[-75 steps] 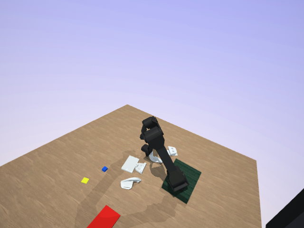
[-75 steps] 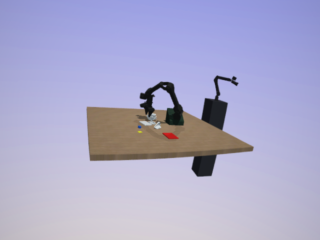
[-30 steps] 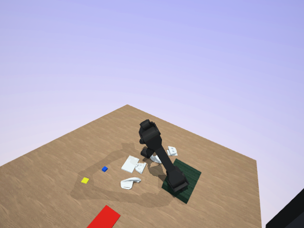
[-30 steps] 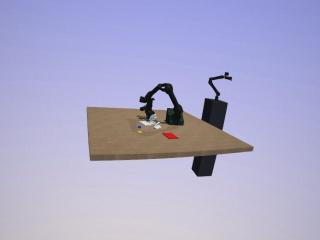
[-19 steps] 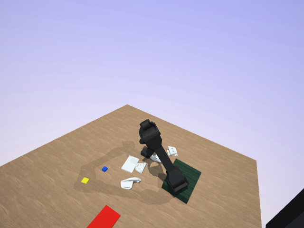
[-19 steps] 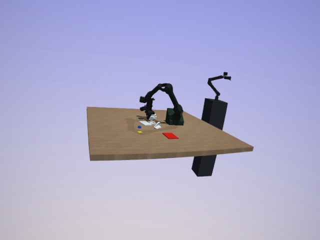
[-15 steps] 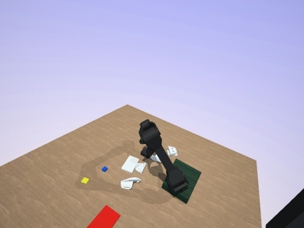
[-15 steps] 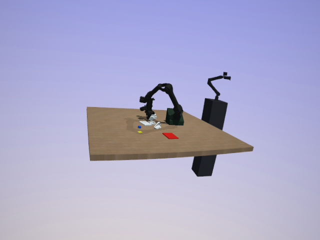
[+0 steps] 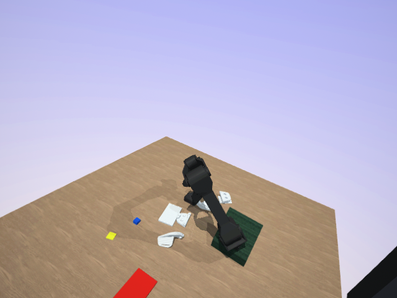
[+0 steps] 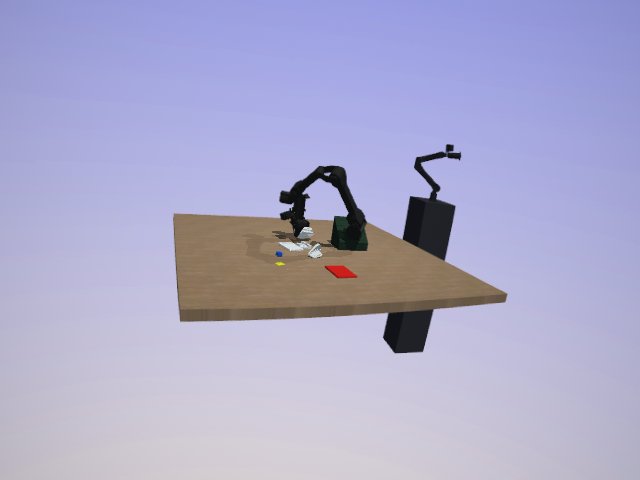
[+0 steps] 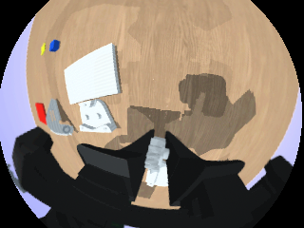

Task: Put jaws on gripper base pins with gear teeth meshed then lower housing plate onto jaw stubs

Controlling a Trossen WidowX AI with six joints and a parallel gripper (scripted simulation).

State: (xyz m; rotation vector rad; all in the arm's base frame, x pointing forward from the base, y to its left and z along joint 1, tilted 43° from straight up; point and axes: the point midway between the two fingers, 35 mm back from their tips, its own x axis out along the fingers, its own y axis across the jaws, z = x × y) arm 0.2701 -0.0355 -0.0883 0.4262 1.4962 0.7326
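Observation:
My gripper [image 9: 193,199] [image 10: 298,234] [image 11: 160,133] points down and is shut on one white jaw [image 9: 203,205] [image 10: 306,233] [image 11: 157,154]. The fingers partly hide this jaw; its height above the table is unclear. The other white jaw [image 9: 165,239] [image 10: 314,252] [image 11: 57,119] lies loose near the gripper base. The gripper base [image 9: 169,214] [image 10: 291,246] [image 11: 95,76] is a white rectangular plate with a smaller pin section at one end. Neither jaw is on its pins. The white housing plate [image 9: 225,196], with two dark round marks, lies apart, beyond the forearm in the top view.
A blue block [image 9: 136,220] [image 10: 279,254] [image 11: 54,46], a yellow square [image 9: 111,235] [image 10: 279,264] [image 11: 43,48] and a red panel [image 9: 138,284] [image 10: 341,271] [image 11: 41,113] lie on the wooden table [image 9: 80,250] [image 10: 232,284]. My arm stands on a dark green base [image 9: 253,224] [image 10: 338,238].

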